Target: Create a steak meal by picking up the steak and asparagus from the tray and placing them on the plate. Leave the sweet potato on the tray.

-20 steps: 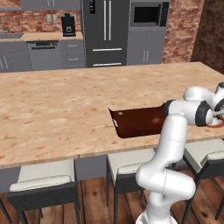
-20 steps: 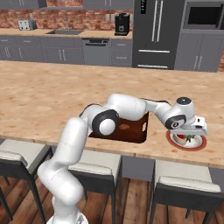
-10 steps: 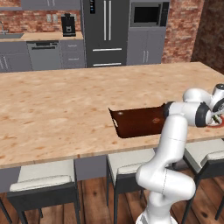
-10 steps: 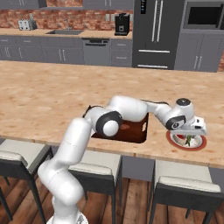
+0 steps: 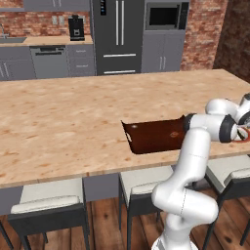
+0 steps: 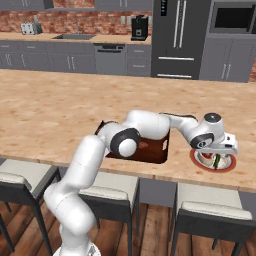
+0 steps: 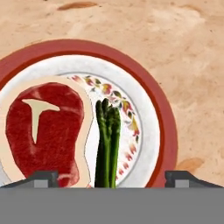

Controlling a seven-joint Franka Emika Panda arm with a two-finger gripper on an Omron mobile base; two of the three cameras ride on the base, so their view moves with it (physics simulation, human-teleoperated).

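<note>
So in the hand view, going left to right: the steak [image 7: 43, 131] lies flat on the left of the plate [image 7: 153, 113], the asparagus [image 7: 107, 144] sits just beside it on the steak's right, stalks side by side, and only the asparagus lands fully between the two finger tips, which stand wide apart with nothing in them. The gripper [image 7: 112, 179] is open right above the plate. The bottom ends of the steak and asparagus are cut off by the lower edge, and the plate's left side runs out of frame. From the right base view the tray [image 6: 152, 150] is mostly hidden behind the arm, so I can't make out the sweet potato. The arm reaches far out sideways over the counter [image 6: 50, 115], hand pointing down at the plate [image 6: 216, 165].
</note>
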